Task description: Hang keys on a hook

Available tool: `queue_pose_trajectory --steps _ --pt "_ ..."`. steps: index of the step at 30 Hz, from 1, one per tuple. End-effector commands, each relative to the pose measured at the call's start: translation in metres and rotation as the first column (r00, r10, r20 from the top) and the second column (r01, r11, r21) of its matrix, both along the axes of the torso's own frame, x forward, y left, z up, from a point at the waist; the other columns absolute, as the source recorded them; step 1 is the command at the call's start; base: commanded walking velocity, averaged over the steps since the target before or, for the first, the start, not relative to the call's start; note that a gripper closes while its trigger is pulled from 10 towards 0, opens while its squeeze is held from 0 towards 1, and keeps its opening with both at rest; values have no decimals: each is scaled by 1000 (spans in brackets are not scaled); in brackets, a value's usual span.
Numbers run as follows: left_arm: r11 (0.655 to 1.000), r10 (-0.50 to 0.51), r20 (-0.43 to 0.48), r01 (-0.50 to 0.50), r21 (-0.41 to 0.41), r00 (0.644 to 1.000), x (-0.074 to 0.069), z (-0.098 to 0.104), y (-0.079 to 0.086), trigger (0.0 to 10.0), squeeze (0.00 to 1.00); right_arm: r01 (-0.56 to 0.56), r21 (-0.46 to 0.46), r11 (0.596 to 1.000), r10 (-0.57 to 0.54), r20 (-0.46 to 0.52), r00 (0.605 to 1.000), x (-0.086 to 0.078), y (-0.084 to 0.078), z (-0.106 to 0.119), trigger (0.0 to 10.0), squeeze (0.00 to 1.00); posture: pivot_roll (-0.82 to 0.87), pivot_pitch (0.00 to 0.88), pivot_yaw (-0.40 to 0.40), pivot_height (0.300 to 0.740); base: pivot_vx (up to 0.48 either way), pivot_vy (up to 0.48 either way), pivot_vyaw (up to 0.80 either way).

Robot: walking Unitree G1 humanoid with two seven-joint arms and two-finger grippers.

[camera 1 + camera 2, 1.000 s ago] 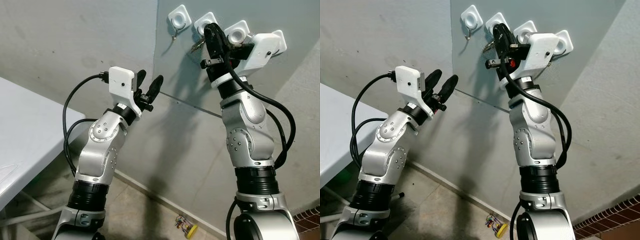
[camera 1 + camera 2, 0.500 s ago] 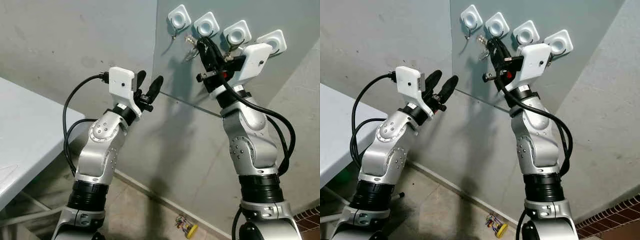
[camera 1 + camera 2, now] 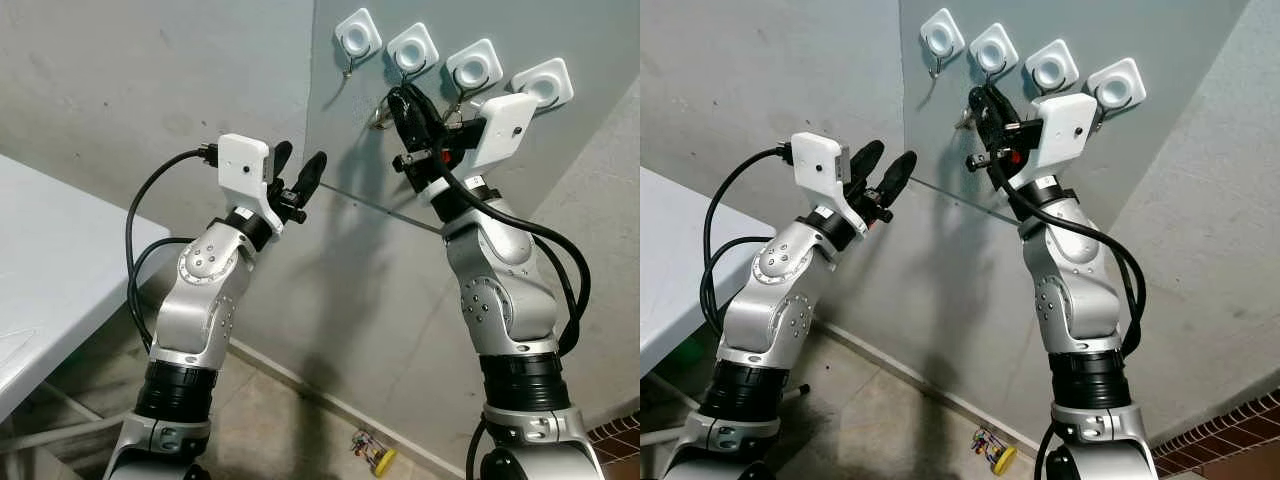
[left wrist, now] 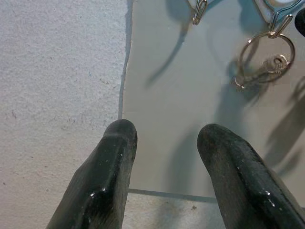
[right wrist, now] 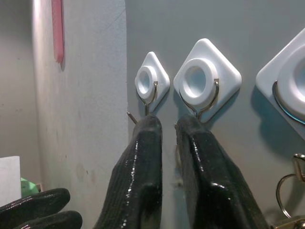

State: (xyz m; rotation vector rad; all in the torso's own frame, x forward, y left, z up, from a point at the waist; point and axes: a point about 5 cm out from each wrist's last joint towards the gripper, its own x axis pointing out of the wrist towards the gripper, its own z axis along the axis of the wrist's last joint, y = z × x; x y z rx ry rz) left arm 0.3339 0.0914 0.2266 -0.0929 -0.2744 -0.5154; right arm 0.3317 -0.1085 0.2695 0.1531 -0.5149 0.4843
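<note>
Four white hooks sit in a row on a grey wall panel [image 3: 340, 150]. My right gripper [image 3: 400, 95] is raised just under the second hook [image 3: 412, 48], fingers pressed nearly together, holding nothing. In the left wrist view the key ring [image 4: 265, 52] is looped over that hook's wire [image 4: 279, 26] and hangs slightly aslant. In the right wrist view the fingertips [image 5: 151, 125] hide most of the ring. My left gripper [image 3: 300, 172] is held open below and left of the first hook [image 3: 358, 35], holding nothing.
Another ring [image 5: 288, 191] hangs under the third hook [image 3: 473, 65]. A white table [image 3: 50, 260] stands at the left. A small colourful object [image 3: 372, 455] lies on the floor by the wall. Brick flooring [image 3: 615, 440] shows at the lower right.
My right gripper has come down and back from the second hook, which it covered a second ago; the keys now sit lower beneath that hook. The left arm has not moved.
</note>
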Motion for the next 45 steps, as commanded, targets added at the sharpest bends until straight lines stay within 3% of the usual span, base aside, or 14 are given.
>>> queue_pose_trajectory --steps 1,22,32,40,45 --pt "1000 1 20 -1 -3 1000 -1 7 0 10000 0 12 7 1000 -12 5 1000 -2 -4 2 10000 1000 -157 68 -58 740 0 0 0" --pt "1000 -1 29 1 -3 1000 0 9 0 10000 0 -6 30 1000 6 5 1000 -3 -2 1 10000 1000 -155 58 -54 740 0 0 0" --pt "996 -89 45 87 32 995 -9 8 -18 10000 0 -3 37 999 3 14 1000 -3 -2 3 10000 1000 -158 54 -48 740 0 0 0" --pt "998 -63 40 62 24 997 -5 9 -12 10000 0 -3 40 999 3 16 1000 -5 -4 1 10000 1000 -158 57 -44 740 0 0 0" --pt "998 -55 39 54 31 998 -5 9 -9 10000 0 -30 68 997 28 43 999 -15 -3 -1 10000 1000 -158 57 -44 740 0 0 0"
